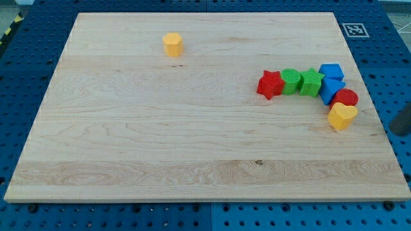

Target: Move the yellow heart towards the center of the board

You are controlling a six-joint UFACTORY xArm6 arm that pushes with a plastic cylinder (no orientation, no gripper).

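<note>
The yellow heart (pixel 342 116) lies near the board's right edge, at the lower end of a curved row of blocks. It touches a red round block (pixel 347 97) just above it. My tip (pixel 393 130) is a dark rod entering at the view's right edge. It stands to the right of the yellow heart, just off the board's right edge, with a clear gap between them.
The row runs up and to the left: a blue triangular block (pixel 331 90), a blue cube (pixel 331 71), a green star (pixel 311 82), a green round block (pixel 290 81) and a red star (pixel 270 85). A yellow hexagonal block (pixel 173 44) sits alone at the top left. The wooden board (pixel 160 141) lies on a blue perforated table.
</note>
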